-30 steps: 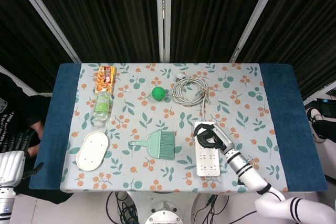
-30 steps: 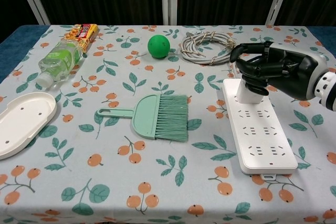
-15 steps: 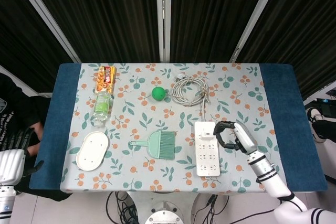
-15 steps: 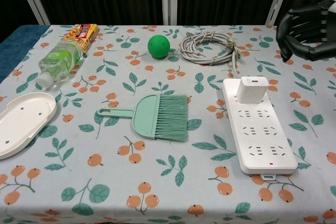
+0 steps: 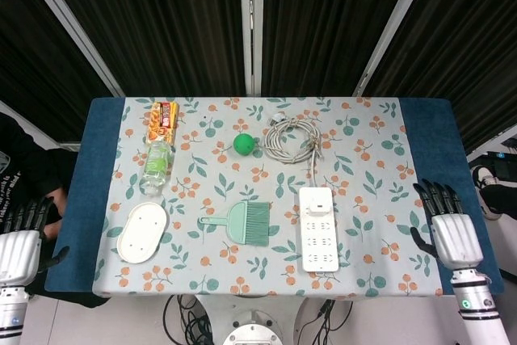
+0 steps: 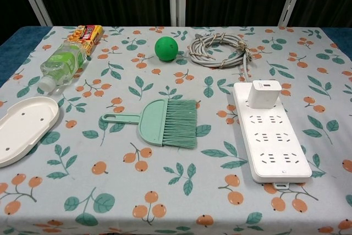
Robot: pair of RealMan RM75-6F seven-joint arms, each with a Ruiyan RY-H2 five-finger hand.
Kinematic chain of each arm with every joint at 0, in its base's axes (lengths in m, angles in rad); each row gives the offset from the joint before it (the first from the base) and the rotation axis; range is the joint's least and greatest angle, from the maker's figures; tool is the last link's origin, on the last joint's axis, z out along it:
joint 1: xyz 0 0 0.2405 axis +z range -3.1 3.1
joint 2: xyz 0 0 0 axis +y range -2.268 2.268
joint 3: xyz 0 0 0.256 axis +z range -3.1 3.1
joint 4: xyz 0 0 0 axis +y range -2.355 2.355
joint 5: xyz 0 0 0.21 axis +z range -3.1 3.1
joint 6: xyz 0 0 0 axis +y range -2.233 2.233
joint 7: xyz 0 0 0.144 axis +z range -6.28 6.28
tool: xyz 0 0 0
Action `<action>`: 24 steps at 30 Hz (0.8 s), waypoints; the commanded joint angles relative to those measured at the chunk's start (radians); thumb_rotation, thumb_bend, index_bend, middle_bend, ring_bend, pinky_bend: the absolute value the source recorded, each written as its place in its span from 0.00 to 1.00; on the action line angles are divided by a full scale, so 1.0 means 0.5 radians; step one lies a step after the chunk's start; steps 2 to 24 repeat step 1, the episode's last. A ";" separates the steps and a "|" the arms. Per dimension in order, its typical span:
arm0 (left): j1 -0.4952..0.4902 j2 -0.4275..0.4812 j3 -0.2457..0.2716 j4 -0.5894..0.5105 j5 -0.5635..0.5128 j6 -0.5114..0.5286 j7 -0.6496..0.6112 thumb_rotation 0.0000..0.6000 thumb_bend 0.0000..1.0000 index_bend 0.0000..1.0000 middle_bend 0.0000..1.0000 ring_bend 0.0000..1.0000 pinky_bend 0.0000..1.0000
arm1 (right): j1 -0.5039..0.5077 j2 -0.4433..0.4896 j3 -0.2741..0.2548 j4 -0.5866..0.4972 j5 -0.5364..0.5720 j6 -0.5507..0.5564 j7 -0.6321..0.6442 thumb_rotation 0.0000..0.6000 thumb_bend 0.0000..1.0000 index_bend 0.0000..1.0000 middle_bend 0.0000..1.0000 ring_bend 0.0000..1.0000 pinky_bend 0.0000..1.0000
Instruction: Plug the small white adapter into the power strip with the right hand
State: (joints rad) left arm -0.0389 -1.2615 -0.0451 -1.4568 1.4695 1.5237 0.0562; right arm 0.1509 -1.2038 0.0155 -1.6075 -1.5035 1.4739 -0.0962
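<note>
The small white adapter [image 6: 263,93] [image 5: 316,199] stands upright in the far end of the white power strip [image 6: 272,141] [image 5: 319,236], right of the table's middle. My right hand [image 5: 445,229] hovers over the table's blue right end, well away from the strip, fingers spread and holding nothing. My left hand [image 5: 19,240] stays beyond the left edge, fingers apart and empty. Neither hand shows in the chest view.
A green dustpan brush [image 6: 165,123] lies left of the strip. A coiled grey cable [image 6: 219,49] and a green ball [image 6: 165,48] sit behind. A plastic bottle [image 6: 62,63], a snack packet [image 6: 89,32] and a white oval tray [image 6: 19,126] occupy the left side.
My right hand let go of the adapter, left it standing in the strip, and drew back right, over the table's blue right end and out of the chest view.
</note>
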 commanded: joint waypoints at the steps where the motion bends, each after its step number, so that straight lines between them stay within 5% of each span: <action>1: 0.003 0.002 -0.003 -0.003 -0.001 0.005 0.008 1.00 0.15 0.00 0.00 0.00 0.00 | -0.056 0.012 -0.029 -0.018 -0.020 0.066 0.015 1.00 0.29 0.00 0.03 0.00 0.00; 24: 0.003 0.002 -0.003 -0.003 -0.001 0.005 0.008 1.00 0.15 0.00 0.00 0.00 0.00 | -0.056 0.012 -0.029 -0.018 -0.020 0.066 0.015 1.00 0.29 0.00 0.03 0.00 0.00</action>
